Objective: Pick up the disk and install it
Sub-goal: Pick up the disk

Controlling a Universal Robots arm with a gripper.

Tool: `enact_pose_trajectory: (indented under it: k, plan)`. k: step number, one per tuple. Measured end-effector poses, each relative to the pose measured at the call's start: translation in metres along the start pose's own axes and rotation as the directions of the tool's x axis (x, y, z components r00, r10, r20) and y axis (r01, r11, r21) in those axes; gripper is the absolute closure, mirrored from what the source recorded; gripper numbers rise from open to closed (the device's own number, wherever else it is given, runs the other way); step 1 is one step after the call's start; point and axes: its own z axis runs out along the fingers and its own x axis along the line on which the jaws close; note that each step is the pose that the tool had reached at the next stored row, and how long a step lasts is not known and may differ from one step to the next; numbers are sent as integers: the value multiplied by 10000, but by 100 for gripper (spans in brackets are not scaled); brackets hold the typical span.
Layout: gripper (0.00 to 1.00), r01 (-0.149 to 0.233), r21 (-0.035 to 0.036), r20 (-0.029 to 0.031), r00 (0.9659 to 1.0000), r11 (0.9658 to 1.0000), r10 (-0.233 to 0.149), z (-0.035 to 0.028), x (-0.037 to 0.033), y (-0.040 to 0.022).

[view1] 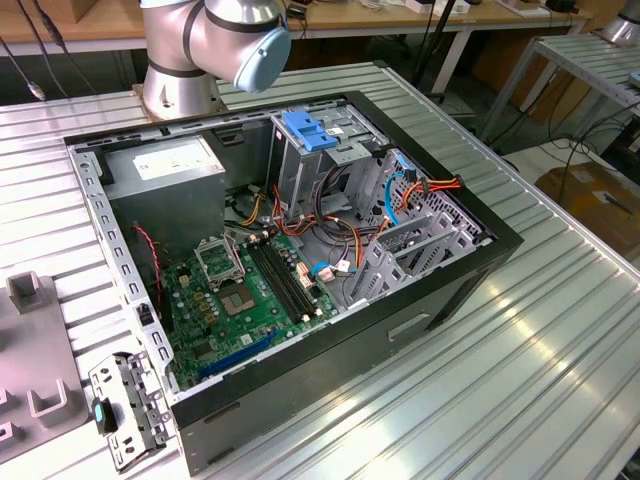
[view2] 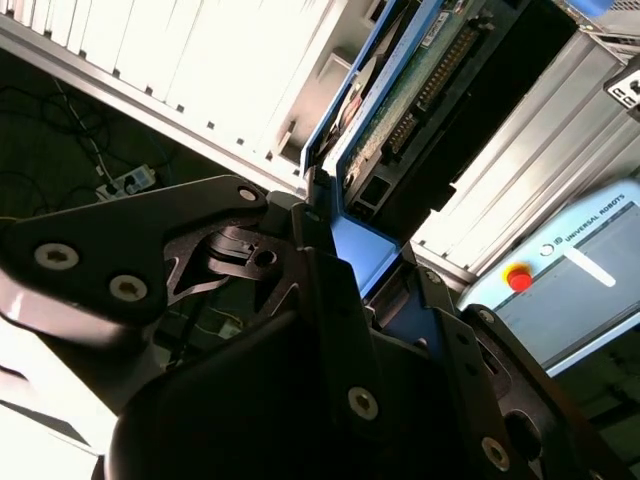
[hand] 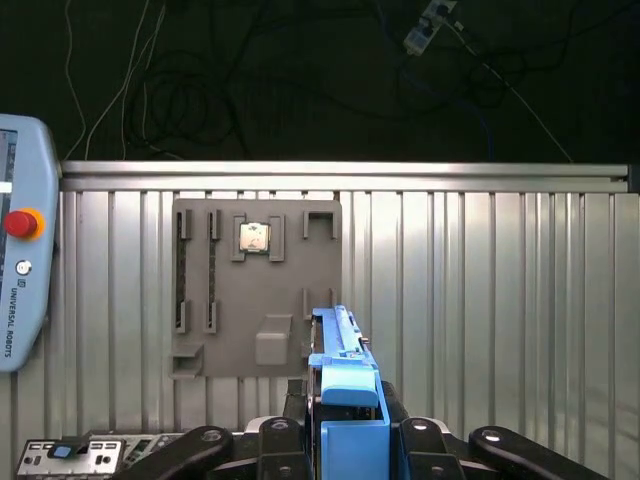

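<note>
In the exterior view, going from the left edge, a grey holder plate [view1: 30,385] lies on the ribbed table [view1: 520,380] at the lower left; the open computer case [view1: 440,300] takes the centre; the tall metal cage [view1: 300,170] with its blue latch [view1: 306,132] stands in the upper middle.

The disk [hand: 346,385] is in the gripper [hand: 345,440], as both wrist views show; the jaws are closed on one end of it, pressing on the blue rails; the rest of it reaches out beyond the fingertips, with the table and the holder plate behind it.

In the second wrist view the disk [view2: 400,95] shows its green circuit board and connector.

I judge it stiff, rather heavy for its size, and sensitive to knocks; the plastic rails look smooth and may slip; the rails and side edges are the place to hold, not the bare board.
</note>
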Motion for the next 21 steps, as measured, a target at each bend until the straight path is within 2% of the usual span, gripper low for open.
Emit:
enact_pose_trajectory:
  k: [21]
  plan:
    - [63, 0, 1, 1, 10000, 10000, 0, -1, -2, -298]
